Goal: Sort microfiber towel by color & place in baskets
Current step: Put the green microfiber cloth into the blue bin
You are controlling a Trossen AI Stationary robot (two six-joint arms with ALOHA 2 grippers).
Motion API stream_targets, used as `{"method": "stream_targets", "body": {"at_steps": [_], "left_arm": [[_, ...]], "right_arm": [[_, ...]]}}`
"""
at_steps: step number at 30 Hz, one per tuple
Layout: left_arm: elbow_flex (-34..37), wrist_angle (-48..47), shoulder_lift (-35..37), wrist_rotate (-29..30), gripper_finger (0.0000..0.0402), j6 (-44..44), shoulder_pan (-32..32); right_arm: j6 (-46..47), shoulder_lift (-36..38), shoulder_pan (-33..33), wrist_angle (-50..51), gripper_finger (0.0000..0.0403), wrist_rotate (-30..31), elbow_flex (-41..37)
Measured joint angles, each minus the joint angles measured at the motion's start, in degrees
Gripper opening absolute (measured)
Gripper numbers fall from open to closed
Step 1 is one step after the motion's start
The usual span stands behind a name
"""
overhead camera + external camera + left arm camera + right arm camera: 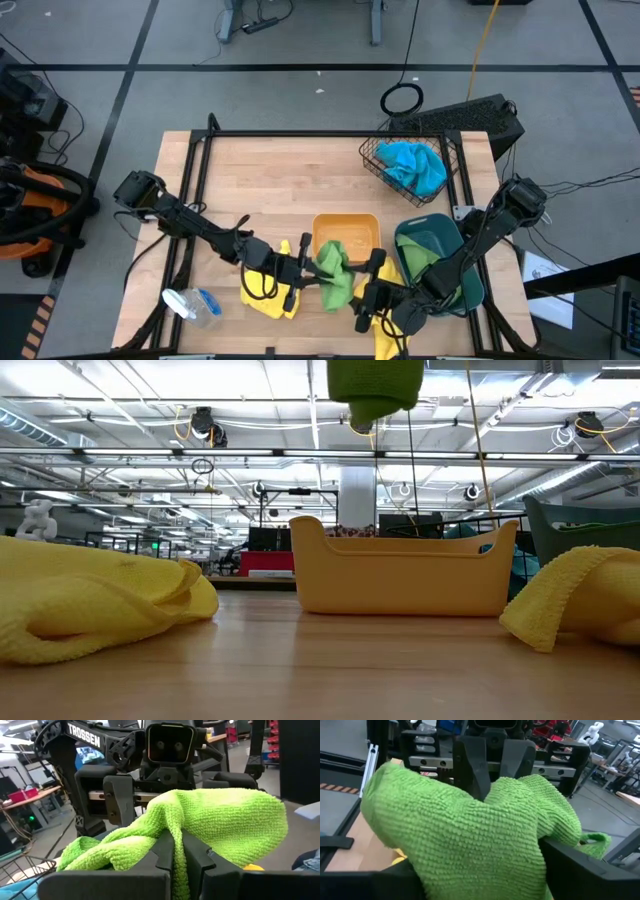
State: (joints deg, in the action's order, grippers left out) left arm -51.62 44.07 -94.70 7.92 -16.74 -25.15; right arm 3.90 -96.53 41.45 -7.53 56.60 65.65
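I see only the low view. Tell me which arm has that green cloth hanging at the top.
Observer: The left tool is shut on the green towel, by the orange bin's edge.
Operator: Report the right tool.
Observer: The right tool faces the left one, fingers wide apart, with the towel between them.
Operator: Tell me what the teal bin holds.
Observer: The teal bin holds another green towel.
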Motion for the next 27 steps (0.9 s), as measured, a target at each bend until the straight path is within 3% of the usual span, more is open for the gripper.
{"method": "stream_targets", "body": {"at_steps": [6,13,20,27], "left_arm": [[0.00,-0.62,0.00,-0.29,0.0034,3.47,0.00],[-0.02,-2.40,0.00,-0.39,0.0129,5.93,-0.29],[-0.02,-0.64,0.00,2.92,0.0205,5.56,-1.74],[-0.02,1.49,0.02,3.74,0.0226,2.45,-3.97]], "right_arm": [[-2.78,0.00,0.00,0.09,0.0178,0.00,0.00],[-7.89,0.00,0.01,0.59,0.0022,0.02,-0.02],[-12.38,2.50,1.89,2.02,0.0029,0.55,-0.02],[-7.78,10.49,6.35,12.93,0.0010,0.52,0.00]]}}
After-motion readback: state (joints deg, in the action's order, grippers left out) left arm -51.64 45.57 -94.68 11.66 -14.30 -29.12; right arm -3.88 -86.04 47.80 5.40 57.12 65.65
